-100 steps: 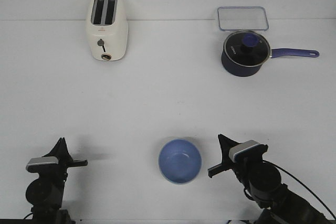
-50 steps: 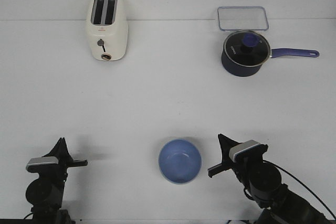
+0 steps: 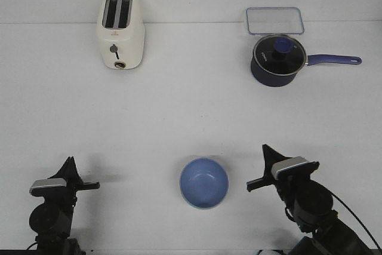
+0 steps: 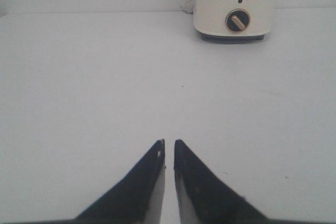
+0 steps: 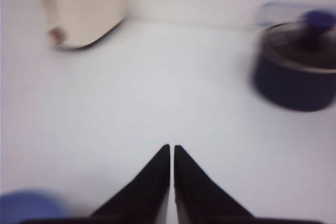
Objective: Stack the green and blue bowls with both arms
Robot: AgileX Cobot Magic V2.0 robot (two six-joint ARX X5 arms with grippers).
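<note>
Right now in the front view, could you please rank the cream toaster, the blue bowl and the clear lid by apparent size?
1. Cream toaster
2. Clear rectangular lid and periwinkle blue bowl: too alike to rank.

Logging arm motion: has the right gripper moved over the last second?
Yes. The right gripper shifted rightward, away from the blue bowl, which stayed put.
</note>
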